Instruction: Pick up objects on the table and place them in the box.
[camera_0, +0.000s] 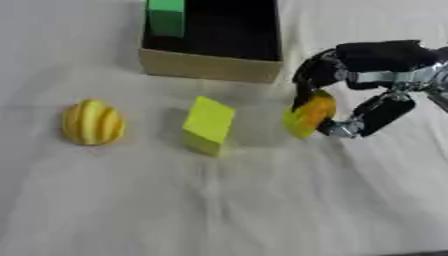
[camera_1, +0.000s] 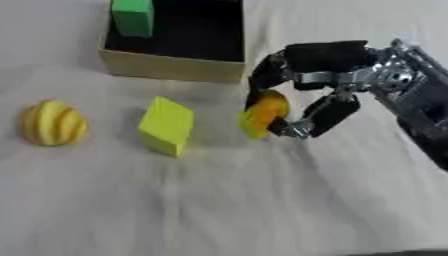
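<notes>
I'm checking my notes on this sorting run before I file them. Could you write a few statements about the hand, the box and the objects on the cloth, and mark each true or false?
1. The right hand has its fingers curled round a yellow-orange object. True.
2. The box holds nothing. False: a green block sits in its far left corner.
3. The yellow block lies between the striped yellow object and the held object. True.
4. The striped object is inside the box. False: it lies on the cloth, left of the yellow block.
5. The left hand holds the yellow block. False: no left hand shows.
</notes>
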